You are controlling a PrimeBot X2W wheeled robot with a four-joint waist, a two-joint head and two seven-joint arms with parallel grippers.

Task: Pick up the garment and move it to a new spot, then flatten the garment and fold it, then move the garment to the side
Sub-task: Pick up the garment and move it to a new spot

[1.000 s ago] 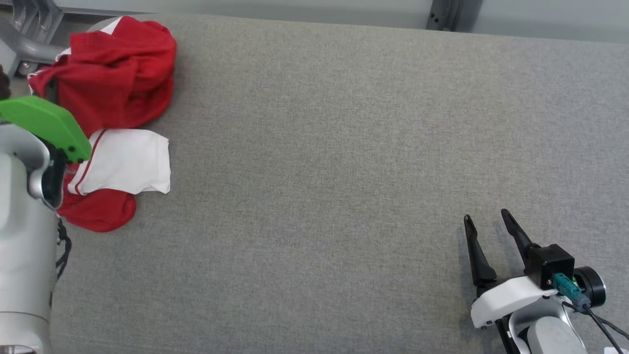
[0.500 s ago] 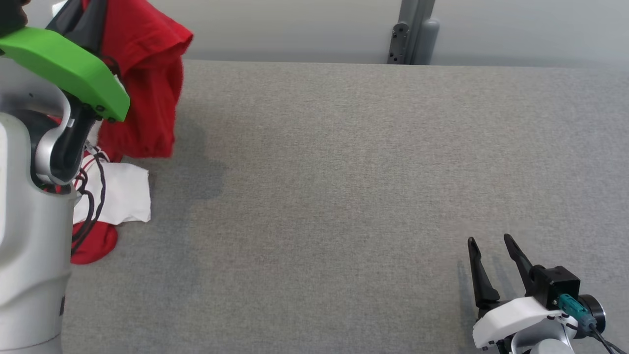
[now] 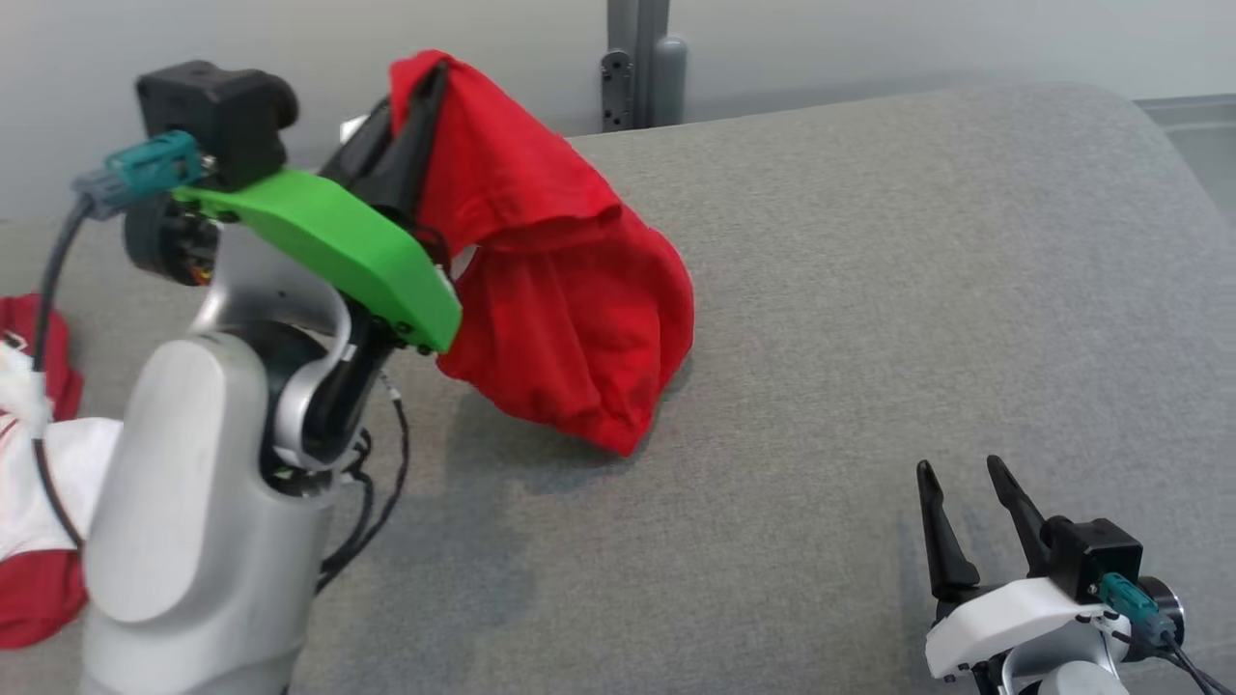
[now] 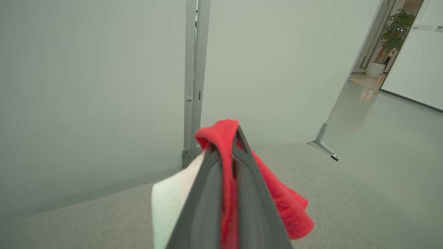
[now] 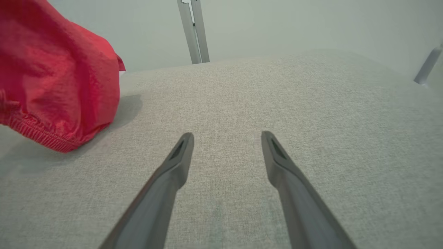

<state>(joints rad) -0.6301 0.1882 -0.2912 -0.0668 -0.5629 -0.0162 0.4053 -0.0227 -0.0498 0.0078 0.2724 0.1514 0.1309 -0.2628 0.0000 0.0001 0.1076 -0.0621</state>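
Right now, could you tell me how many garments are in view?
2. One red garment hangs from the shut left gripper over the table. One red-and-white heap lies at the table's left edge, partly behind the left arm; it may hide more.

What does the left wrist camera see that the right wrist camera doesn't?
Left wrist view, not the right: the left gripper shut on the red garment, a white patch of cloth beside its fingers, and a doorway with a potted plant. Right wrist view, not the left: the right gripper, open and holding nothing, and the garment's gathered hem hanging low over the grey table. Both: the red garment, the grey table, the metal post and the pale wall.
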